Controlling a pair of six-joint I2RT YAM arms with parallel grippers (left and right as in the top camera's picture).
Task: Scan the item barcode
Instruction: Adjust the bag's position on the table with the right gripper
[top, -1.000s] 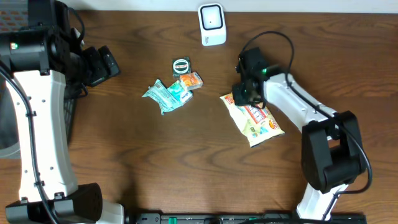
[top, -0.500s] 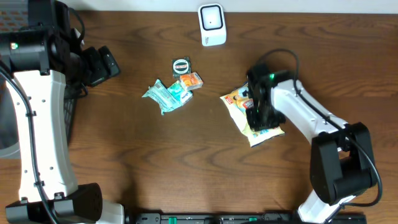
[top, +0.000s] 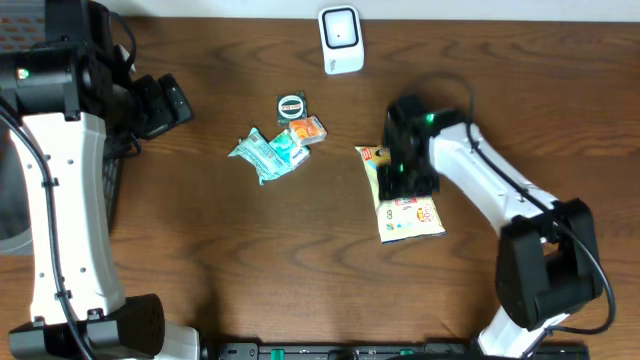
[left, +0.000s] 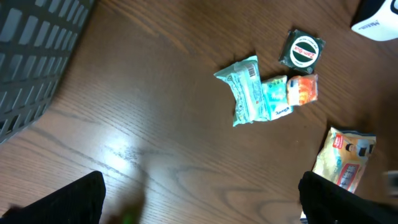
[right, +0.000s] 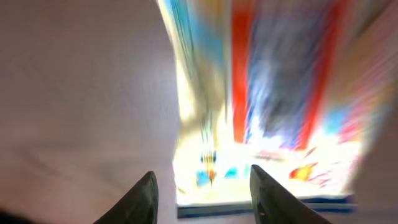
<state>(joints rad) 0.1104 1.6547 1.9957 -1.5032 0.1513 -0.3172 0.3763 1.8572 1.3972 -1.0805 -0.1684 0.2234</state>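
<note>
Table: brown wood; scanner (top: 341, 38) at 12 o'clock.
Snack bag (top: 410, 212): flat, 4 o'clock of centre.
Right gripper (top: 405, 168): above bag, fingers apart.
Left gripper (top: 172, 102): spread wide, idle.
Progress: nothing scanned yet; lift, present remain.

Overhead top-down, left wrist far, right wrist close, snack bag (top: 412, 215) shared

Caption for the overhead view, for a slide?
Right gripper over a yellow snack bag; small packets nearby, white scanner beyond.
</note>
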